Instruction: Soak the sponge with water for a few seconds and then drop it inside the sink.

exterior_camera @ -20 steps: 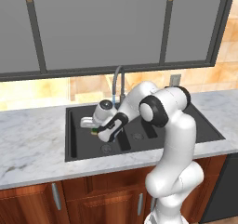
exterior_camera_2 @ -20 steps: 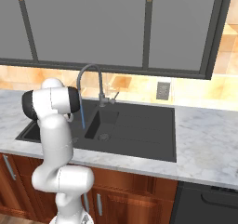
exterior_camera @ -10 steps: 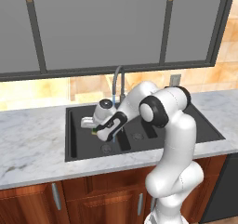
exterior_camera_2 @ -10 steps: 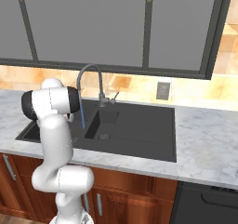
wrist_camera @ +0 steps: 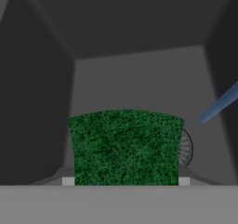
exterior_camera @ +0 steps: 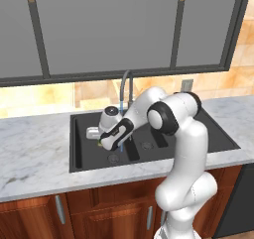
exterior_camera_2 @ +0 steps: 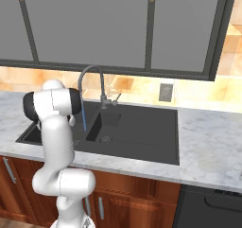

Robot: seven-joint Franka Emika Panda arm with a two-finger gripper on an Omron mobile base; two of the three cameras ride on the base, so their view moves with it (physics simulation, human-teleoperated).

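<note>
Sponge [wrist_camera: 125,146] lodged between the jaws, gripper [exterior_camera: 101,142] clamped on it over the sink [exterior_camera: 79,156] basin, green scrub face showing, water [wrist_camera: 221,103] stream beside it

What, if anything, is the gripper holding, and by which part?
The gripper holds the sponge over the sink, clamped by its two opposite sides at the near end, green face towards the camera.

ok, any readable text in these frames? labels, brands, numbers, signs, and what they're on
None: no view shows any readable text.
sponge: plain green scrub face, no brand.
sink and faucet: no markings.
cabinet doors: blank grey panels.
wall outlet: too small to show any marking.
</note>
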